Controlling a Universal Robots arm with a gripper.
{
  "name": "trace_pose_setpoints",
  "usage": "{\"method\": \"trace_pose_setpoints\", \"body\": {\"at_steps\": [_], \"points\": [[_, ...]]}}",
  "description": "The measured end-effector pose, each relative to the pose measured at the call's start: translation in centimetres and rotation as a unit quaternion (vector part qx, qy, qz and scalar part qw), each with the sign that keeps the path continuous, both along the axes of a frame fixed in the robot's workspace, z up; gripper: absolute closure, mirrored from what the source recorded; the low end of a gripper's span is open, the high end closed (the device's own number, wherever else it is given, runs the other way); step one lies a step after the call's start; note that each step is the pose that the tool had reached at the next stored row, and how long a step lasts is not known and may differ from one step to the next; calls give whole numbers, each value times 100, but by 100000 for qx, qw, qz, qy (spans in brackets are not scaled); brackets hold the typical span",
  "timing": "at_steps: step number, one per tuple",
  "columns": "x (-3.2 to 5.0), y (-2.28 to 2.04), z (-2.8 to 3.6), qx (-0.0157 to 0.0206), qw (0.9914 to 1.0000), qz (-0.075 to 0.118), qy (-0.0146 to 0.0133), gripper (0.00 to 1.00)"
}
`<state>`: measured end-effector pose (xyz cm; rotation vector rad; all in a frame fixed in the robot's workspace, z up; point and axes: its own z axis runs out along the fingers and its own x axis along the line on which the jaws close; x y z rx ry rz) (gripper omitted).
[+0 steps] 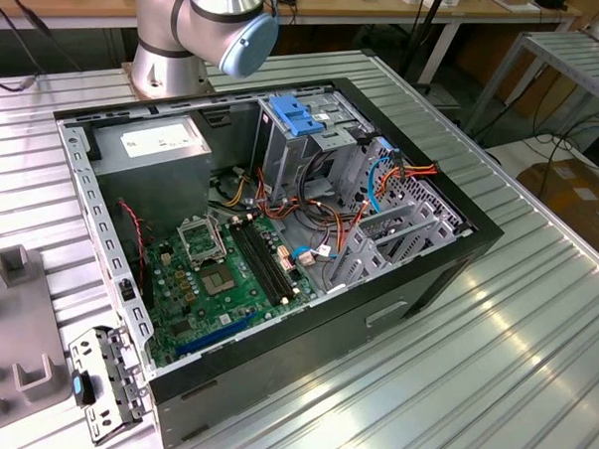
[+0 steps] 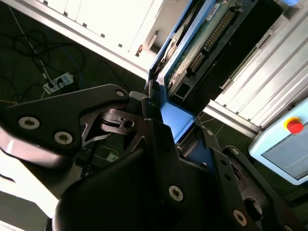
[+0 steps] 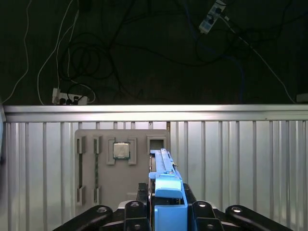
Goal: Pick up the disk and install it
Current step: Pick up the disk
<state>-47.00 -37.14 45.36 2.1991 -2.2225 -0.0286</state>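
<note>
In both wrist views my gripper [image 3: 166, 195] is shut on the disk [image 3: 163, 166], which it holds edge-on by its blue carrier rails. The second wrist view shows the disk's [image 2: 204, 41] green circuit-board side and a blue rail rising out of the gripper [image 2: 166, 120]. In the first wrist view the disk hangs above the ribbed metal table [image 3: 240, 159], near its far edge. The open computer case [image 1: 473, 237] lies on its side on that table in the exterior view, with the arm's base [image 1: 172, 65] behind it.
Inside the case are a grey metal cage topped by a blue latch bracket [image 1: 294, 115], a grey box with a white sticker [image 1: 154, 144], a green motherboard [image 1: 223, 276] and loose cables. A grey fixture plate [image 3: 91, 168] holding a chip [image 3: 121, 150] lies on the table. A small metal bracket [image 1: 99, 385] rests by the case.
</note>
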Motion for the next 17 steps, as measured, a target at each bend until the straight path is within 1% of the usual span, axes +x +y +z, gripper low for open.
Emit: {"method": "trace_pose_setpoints", "body": {"at_steps": [10, 17], "points": [[0, 0, 115, 19, 100000, -1, 19, 63], [0, 0, 258, 26, 100000, -3, 45, 63]]}}
